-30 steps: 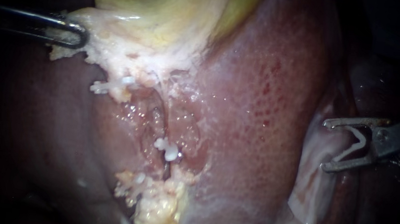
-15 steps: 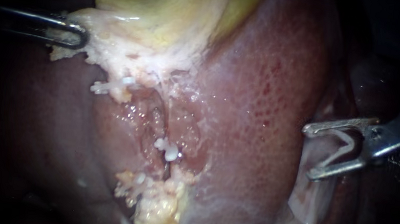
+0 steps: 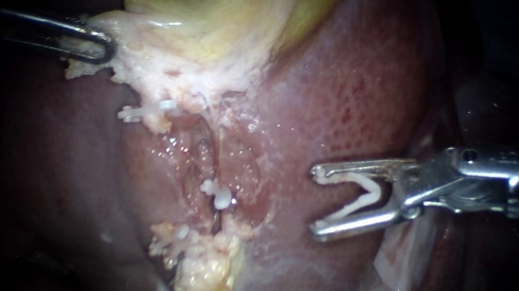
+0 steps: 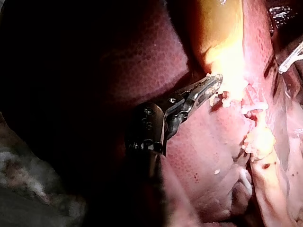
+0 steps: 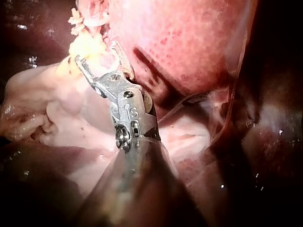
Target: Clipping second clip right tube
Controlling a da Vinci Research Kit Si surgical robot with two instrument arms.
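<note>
My right instrument (image 3: pixel 315 202) comes in from the right over the liver (image 3: pixel 342 109). Its jaws stand wide apart, with an open white V-shaped clip (image 3: pixel 361 199) seated against both. The tips lie right of the dissected pit, apart from it. In the pit a thin tube (image 3: pixel 205 155) runs down to a white clip (image 3: pixel 216 194). Another white clip (image 3: pixel 138 113) sits at the upper left of the pit. My left instrument (image 3: pixel 98 45) is shut on the pale edge of the gallbladder (image 3: pixel 222 11); its jaws (image 4: pixel 208 87) also show in the left wrist view.
Yellow fatty tissue (image 3: pixel 203 269) lies below the pit. Pale membrane (image 3: pixel 404 247) hangs beside the liver under my right instrument's shaft. In the right wrist view the jaws (image 5: pixel 96 53) point at yellow fat (image 5: pixel 83 45), next to the liver (image 5: pixel 189 42).
My right instrument has moved left with its clip, from the pale membrane at the right edge out over the liver towards the pit. The left instrument has held still.
</note>
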